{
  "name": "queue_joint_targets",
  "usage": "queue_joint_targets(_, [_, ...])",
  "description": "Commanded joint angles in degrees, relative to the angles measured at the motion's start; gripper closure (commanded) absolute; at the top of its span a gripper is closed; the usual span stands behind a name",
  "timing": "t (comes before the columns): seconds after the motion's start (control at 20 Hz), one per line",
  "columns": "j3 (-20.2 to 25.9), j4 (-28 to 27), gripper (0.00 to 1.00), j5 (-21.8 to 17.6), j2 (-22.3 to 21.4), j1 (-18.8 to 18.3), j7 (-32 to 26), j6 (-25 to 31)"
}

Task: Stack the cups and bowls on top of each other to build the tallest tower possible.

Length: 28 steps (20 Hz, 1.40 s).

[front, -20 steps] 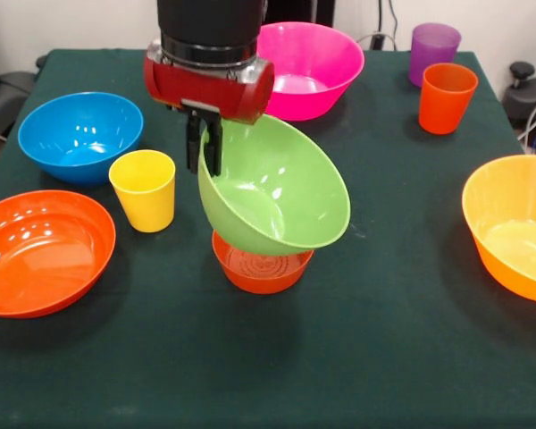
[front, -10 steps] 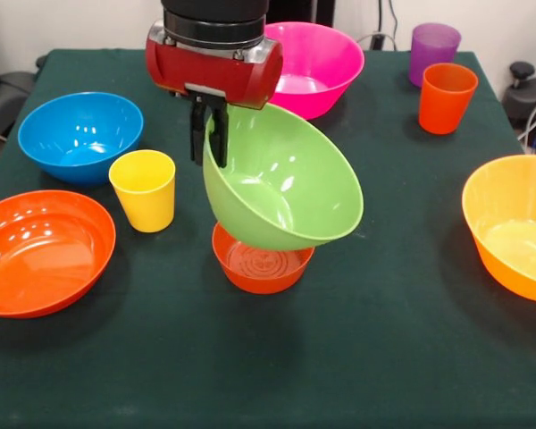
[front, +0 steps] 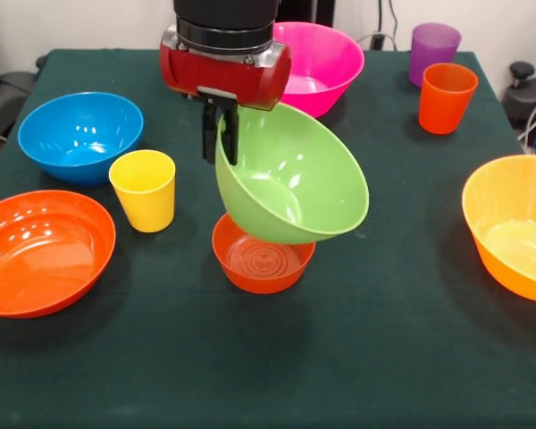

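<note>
Since the earlier frames the gripper (front: 221, 143) has carried the medium green bowl (front: 295, 179) upward and toward the picture's right, so the bowl now hangs a little higher over the small red-orange bowl (front: 262, 261) than it did. The jaws are clamped on the green bowl's rim at its upper left edge, one finger inside the wall and one outside, and the bowl hangs tilted from them, its mouth turned toward the camera and its lowest part just above the red-orange bowl's far rim; whether the two touch cannot be told from this view. The red-orange bowl sits on the dark green table (front: 384, 357) below the jaws and slightly to their right. As for the tower, nothing looks stacked yet: the green bowl is in the air and every other piece stands alone. To the jaws' left sit the yellow cup (front: 144, 189), the blue bowl (front: 79, 136) and the shallow orange bowl (front: 43, 251); behind them is the large pink bowl (front: 320, 64); well off to their right are the orange cup (front: 446, 96), the purple cup (front: 431, 50) and the large yellow-orange bowl (front: 514, 223). The arm comes straight down from the top edge, its red wrist housing level and the black fingers pointing downward.
</note>
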Motion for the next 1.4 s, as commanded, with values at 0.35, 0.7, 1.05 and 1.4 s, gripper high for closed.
queue_joint_targets(0.35, [4.4,9.04,1.0,-2.02,-0.43,-0.54,-1.41,-6.49])
queue_joint_targets(0.7, [3.74,6.71,1.0,-2.48,1.74,0.2,-1.13,-7.11])
queue_joint_targets(1.05, [3.26,5.69,1.0,-3.29,3.58,0.36,-0.72,-8.59])
queue_joint_targets(1.4, [3.31,5.27,1.0,-3.8,4.62,-0.12,-1.19,-9.88])
